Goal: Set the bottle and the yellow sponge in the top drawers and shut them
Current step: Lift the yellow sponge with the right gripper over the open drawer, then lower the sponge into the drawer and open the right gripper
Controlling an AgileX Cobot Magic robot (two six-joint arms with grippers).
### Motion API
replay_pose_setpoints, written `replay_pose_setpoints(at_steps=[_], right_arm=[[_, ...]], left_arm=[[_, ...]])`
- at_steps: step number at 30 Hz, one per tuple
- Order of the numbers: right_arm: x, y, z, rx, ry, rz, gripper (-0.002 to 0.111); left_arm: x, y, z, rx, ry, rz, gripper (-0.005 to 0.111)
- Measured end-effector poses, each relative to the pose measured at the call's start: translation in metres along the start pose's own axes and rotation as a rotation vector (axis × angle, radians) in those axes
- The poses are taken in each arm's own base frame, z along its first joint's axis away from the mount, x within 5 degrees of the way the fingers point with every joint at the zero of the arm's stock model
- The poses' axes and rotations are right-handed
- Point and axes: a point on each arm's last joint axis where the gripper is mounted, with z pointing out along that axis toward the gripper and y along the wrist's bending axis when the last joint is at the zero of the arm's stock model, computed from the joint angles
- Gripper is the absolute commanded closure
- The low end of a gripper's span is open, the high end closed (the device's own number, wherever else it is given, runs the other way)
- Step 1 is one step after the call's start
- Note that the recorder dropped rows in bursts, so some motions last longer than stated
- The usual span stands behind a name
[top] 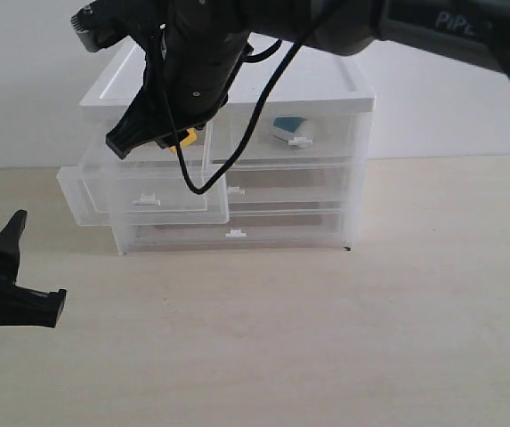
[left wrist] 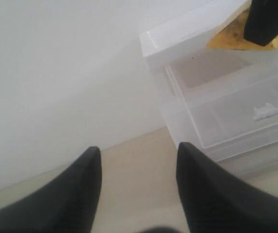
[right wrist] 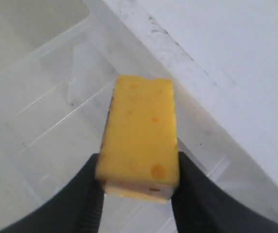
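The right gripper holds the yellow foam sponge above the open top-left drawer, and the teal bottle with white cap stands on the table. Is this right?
Not quite: the exterior view shows the teal bottle with white cap inside the closed top-right translucent drawer, not on the table. The rest holds.

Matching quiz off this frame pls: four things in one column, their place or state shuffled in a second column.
Things
1. yellow sponge
2. bottle
3. left gripper
4. top-left drawer

Place or state
A. pulled out
B. open, holding nothing
C. pinched in the right gripper
D. inside the shut top-right drawer

Pairs: 1-C, 2-D, 3-B, 4-A
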Motion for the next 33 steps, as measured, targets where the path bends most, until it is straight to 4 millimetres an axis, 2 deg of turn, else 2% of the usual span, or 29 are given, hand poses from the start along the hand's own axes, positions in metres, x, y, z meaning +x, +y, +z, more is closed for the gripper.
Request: replay_pose_setpoints(at_steps=[9, 13, 16, 18, 20, 30, 32, 33], right_arm=[[0.005, 0.007, 0.026, -0.016, 0.014, -0.008, 0.108], [0.005, 0.008, 0.03, -0.018, 0.016, -0.009, 0.107], [0.005, 0.007, 0.03, -0.009, 0.008, 0.001, 0.091], [0.004, 0.007, 0.03, -0.005, 0.0, 0.009, 0.075], [0.003, 0.007, 0.03, -0.003, -0.006, 0.02, 0.068], [0.002, 0.006, 0.029, -0.001, -0.017, 0.045, 0.069], [0.001, 0.005, 0.027, 0.0, -0.019, 0.046, 0.069], [-0.001, 0.003, 0.018, 0.001, -0.021, 0.061, 0.069]], left_arm=[[0.0, 0.0, 0.0, 0.002, -0.003, 0.001, 0.062], [0.0, 0.0, 0.0, 0.002, -0.003, 0.001, 0.062], [0.0, 0.0, 0.0, 0.002, -0.003, 0.001, 0.062], [0.0, 0.0, 0.0, 0.002, -0.003, 0.001, 0.062], [0.0, 0.0, 0.0, 0.002, -0.003, 0.001, 0.062], [0.0, 0.0, 0.0, 0.004, -0.004, 0.002, 0.062], [-0.001, 0.0, 0.0, 0.005, -0.006, 0.003, 0.062], [-0.001, 0.0, 0.0, 0.005, -0.006, 0.003, 0.062]])
